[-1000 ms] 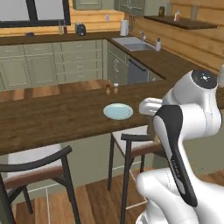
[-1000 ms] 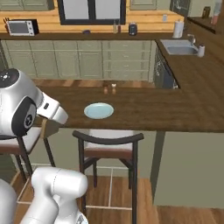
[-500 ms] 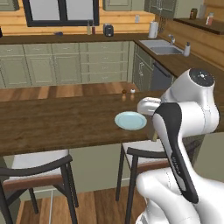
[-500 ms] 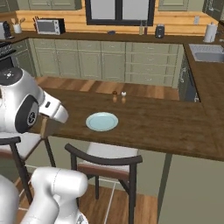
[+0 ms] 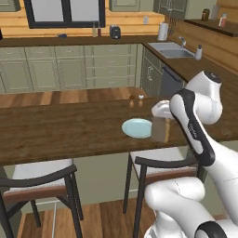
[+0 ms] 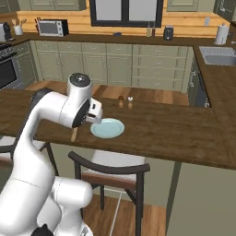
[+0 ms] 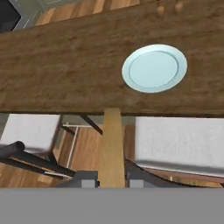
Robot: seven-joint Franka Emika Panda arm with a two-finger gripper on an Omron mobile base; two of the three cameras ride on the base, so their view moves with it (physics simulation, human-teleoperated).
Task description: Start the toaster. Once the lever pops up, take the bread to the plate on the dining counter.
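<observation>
My gripper (image 7: 112,181) is shut on the bread (image 7: 112,144), a tan slice seen edge-on between the fingers (image 7: 89,180). The bread (image 5: 160,129) hangs upright over the near edge of the dining counter (image 5: 56,130), just right of the plate (image 5: 137,128). From the right base view the bread (image 6: 74,134) sits left of the pale blue plate (image 6: 107,128). In the hand view the plate (image 7: 154,68) lies ahead and to the right on the dark wood counter (image 7: 57,74). The toaster (image 5: 115,31) stands far off on the back worktop; its lever is too small to make out.
Two dark-framed stools (image 5: 42,181) (image 5: 162,162) stand under the counter's near edge, one right below the bread (image 7: 175,140). Two small shakers (image 5: 135,98) stand behind the plate. A sink (image 5: 176,52) is at the far right, a microwave (image 6: 50,27) at the far left.
The whole picture has shifted, so the base has moved along the dining counter. The arm now reaches over the counter edge beside the plate, with the bread still gripped.
</observation>
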